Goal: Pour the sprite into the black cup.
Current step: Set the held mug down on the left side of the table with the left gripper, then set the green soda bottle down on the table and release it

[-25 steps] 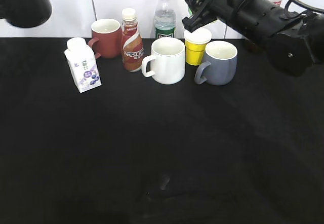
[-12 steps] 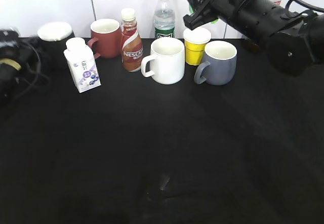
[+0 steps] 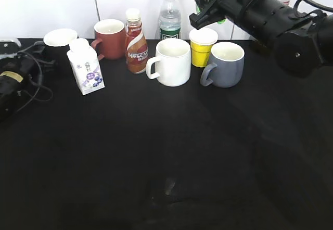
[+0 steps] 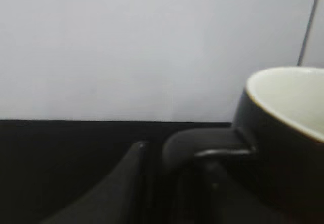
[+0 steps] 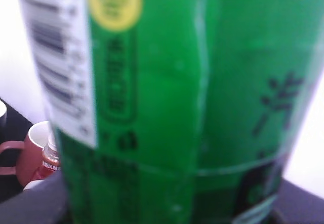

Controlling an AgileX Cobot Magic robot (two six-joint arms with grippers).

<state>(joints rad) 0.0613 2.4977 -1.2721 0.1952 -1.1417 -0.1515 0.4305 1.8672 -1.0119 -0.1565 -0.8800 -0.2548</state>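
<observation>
At the far left of the worktop (image 3: 156, 152) the black cup (image 3: 60, 40) stands upright at the back edge, beside the milk carton (image 3: 86, 74). The left gripper (image 4: 167, 183) sits low next to it; its dark fingers (image 4: 126, 183) lie close to the cup's handle, but whether they pinch it or stand apart I cannot tell.

Along the back row come the red mug (image 3: 109, 38), Nescafe bottle (image 3: 135, 42), white mug (image 3: 171, 62), yellow cup (image 3: 202, 46) and grey mug (image 3: 225, 64).

At the upper right, the right gripper (image 3: 208, 3) looks pressed around the sprite (image 5: 177, 107), which fills the wrist view, long axis roughly vertical. The cup lies well apart to the left, set back down, and the bottle is to be put down next.
</observation>
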